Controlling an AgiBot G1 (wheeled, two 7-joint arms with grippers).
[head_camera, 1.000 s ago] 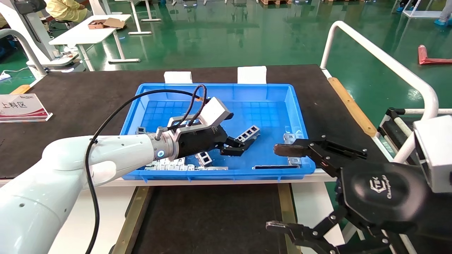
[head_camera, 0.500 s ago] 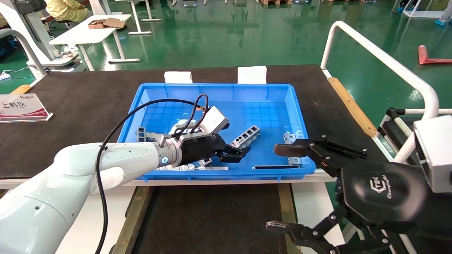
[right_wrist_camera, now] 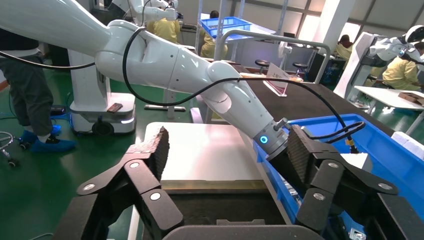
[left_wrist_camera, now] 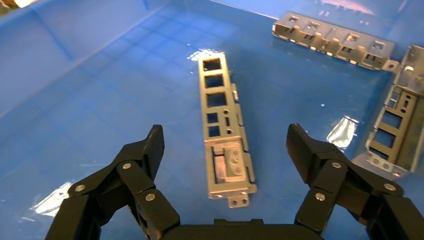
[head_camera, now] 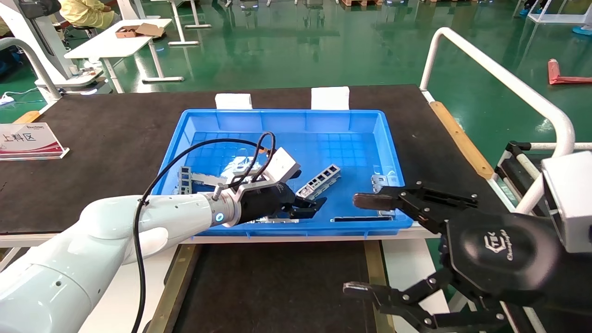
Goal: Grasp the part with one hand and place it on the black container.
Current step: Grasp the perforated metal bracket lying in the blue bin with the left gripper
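Left gripper [left_wrist_camera: 222, 155] low in blue bin [head_camera: 388, 138], jaws spread wide, nothing held. Part [left_wrist_camera: 223, 125] flat on bin floor, lying between fingertips [left_wrist_camera: 152, 147], not touching. Judged step: grasp. Do well: centre over strip, descend to floor, close across narrow width, avoid other strips [left_wrist_camera: 332, 37] near.

Right gripper [head_camera: 370, 245] parked at near right, wide open, empty.

Black container [head_camera: 277, 286] nearest the robot, just before bin, bare. Dark tabletop mat [head_camera: 101, 125] beyond; green floor [head_camera: 323, 51], white table [head_camera: 115, 41] far.

The left arm is hiding several grey plates [head_camera: 273, 220] just behind the left gripper [head_camera: 311, 207].
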